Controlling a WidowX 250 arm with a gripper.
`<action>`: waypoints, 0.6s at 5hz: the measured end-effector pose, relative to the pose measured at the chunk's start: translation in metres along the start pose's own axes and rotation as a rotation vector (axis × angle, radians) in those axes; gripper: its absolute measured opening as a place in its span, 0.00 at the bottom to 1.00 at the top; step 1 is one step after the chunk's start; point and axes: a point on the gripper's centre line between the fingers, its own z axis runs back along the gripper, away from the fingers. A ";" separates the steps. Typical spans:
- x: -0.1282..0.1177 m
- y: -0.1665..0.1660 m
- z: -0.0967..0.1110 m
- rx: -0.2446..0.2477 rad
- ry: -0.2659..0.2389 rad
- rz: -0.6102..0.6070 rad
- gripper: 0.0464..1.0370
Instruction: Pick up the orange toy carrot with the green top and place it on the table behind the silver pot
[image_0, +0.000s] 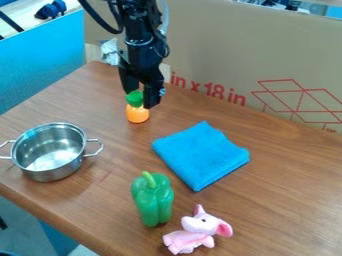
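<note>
Now at the gripper: my black two-finger gripper (139, 99) hangs from above at the far side of the brown wooden table (280, 172), its lower end right at a small orange toy with a rounded body and a green top (137, 115).
Grip: whether it is open or closed on the toy, I cannot tell from my camera.
Orange toy: the green top is level with the gripper's lower end, overlapping it in my view, with the orange body below; whether the body meets the wood is unclear to me.
Cloth: a bright blue, folded fabric cloth (202, 155) lies flat near the table's middle, nearer the camera than the toy and to its right in view.
Pot: a shiny silver metal pot (49, 170) with two loop handles sits at view left, its mouth facing up.
Pepper: a glossy green toy bell pepper (155, 200) is pictured just beside the cloth's near side, its stem pointing away from the camera.
Elephant: a pink plush elephant (199, 225) poses near the pepper, at the bottom of the view.
Backdrop: a tan cardboard panel (214, 50) with red markings stands behind the table.
</note>
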 end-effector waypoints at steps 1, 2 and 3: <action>-0.001 0.004 -0.013 0.002 0.067 0.014 0.96; -0.001 0.009 -0.017 -0.002 0.081 0.035 0.93; -0.001 0.006 -0.021 -0.036 0.096 0.007 0.66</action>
